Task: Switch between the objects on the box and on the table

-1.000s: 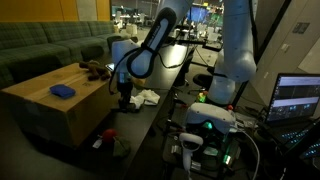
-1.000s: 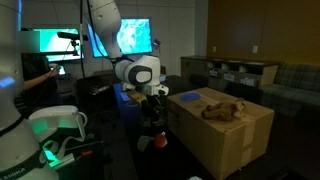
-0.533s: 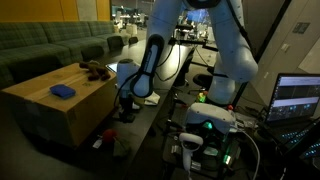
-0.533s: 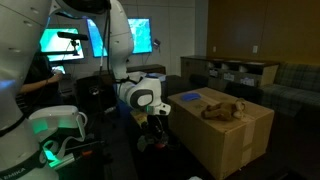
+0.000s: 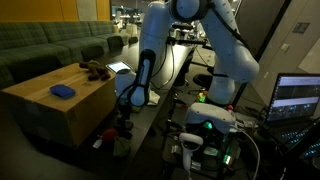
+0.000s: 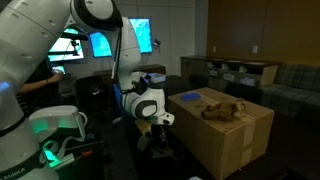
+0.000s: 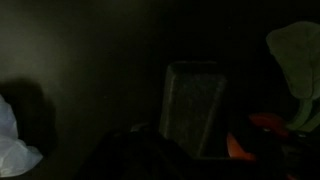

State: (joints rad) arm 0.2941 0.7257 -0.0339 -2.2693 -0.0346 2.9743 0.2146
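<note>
One cardboard box [image 5: 40, 108], lower left, carries two things: one blue block [image 5: 62, 91] and one brown lumpy item [image 5: 95, 70]. The gripper [image 5: 125, 125] hangs low beside it at centre frame; its jaws stand mostly open, though I cannot tell whether they are moving. One green sofa [image 5: 40, 45] is behind.

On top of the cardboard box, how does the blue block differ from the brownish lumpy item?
Colour: the blue block is bright blue; the lumpy item is dark brown. Shape: the blue block is flat with straight edges; the lumpy item is irregular and bumpy. Bulk: the blue block lies low, while the lumpy item rises higher and spreads wider in both exterior views. Shared: both rest on the flat top of the cardboard box, apart from each other.
</note>
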